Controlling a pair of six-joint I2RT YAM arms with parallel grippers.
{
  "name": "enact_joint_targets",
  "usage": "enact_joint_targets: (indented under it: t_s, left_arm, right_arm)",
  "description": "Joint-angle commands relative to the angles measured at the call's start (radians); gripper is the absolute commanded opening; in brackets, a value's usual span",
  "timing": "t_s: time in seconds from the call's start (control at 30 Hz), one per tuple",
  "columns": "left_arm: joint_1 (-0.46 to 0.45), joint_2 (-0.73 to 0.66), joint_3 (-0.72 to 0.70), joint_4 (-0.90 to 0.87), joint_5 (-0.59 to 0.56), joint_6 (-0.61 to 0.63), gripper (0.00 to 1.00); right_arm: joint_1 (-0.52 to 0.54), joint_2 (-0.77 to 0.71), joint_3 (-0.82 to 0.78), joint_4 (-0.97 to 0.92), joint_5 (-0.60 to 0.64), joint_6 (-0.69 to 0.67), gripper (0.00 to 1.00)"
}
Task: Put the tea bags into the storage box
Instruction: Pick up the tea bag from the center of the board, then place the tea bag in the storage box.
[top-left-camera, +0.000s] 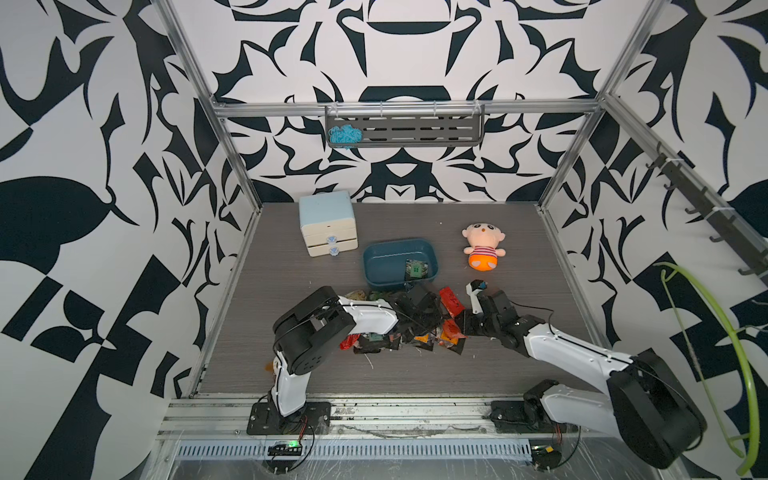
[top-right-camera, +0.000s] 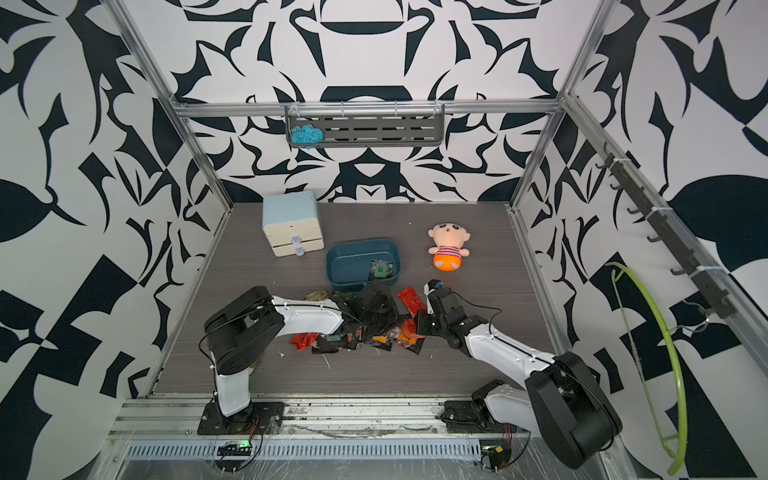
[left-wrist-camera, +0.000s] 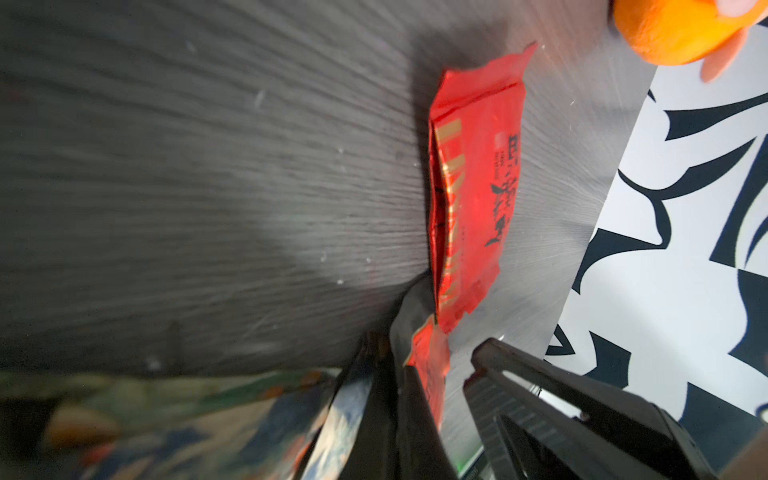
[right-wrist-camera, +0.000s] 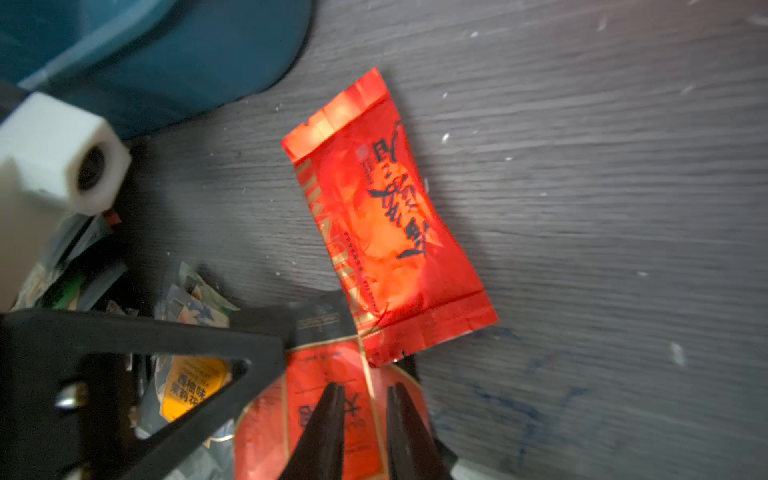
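- Box (top-left-camera: 382, 266): open blue tray. One green-labelled tea bag (top-left-camera: 417, 269) lies inside, against its near wall.
- Tea bags (top-left-camera: 451, 330): the rest lie heaped just in front of the box, outside it.
- Left gripper (left-wrist-camera: 392, 357): jaws closed at the edge of a red tea bag (left-wrist-camera: 409, 320) in the heap; whether it is gripped cannot be told.
- Right gripper (right-wrist-camera: 365, 386): jaws narrowly parted over a red tea bag (right-wrist-camera: 266, 415) in front of the box, holding nothing.

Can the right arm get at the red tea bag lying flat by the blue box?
Probably yes. The red tea bag lies uncovered on the table just ahead of the right arm's jaws, which stand slightly apart. Its near corner overlaps another red sachet, and the left arm sits close beside.
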Motion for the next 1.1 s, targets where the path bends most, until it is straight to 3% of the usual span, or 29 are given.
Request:
enact_joint_targets:
  t_s: [0.0,0.27,0.53,0.7,0.87,1.07]
  left_arm:
    - [0.028,-0.090,-0.032,-0.071,-0.021,0.064,0.00]
    - [0.063,-0.289,-0.038,-0.269,-0.052,0.214,0.00]
    - [0.078,-0.512,-0.010,-0.503,-0.382,0.395,0.00]
    - [0.127,-0.560,0.020,-0.504,-0.464,0.471,0.00]
    - [0.216,-0.470,0.101,-0.463,-0.376,0.515,0.00]
    - [0.285,-0.291,0.228,-0.424,-0.229,0.476,0.00]
  right_arm:
    - [0.005,-0.057,-0.014,0.006,0.069,0.006,0.25]
    - [0.006,-0.132,-0.035,-0.012,0.119,0.012,0.26]
    - [0.005,-0.188,-0.049,-0.034,0.170,0.024,0.26]
    - [0.005,-0.203,-0.055,-0.035,0.164,0.023,0.26]
    - [0.006,-0.200,-0.052,-0.040,0.153,0.021,0.26]
    - [0.003,-0.191,-0.053,-0.035,0.159,0.029,0.25]
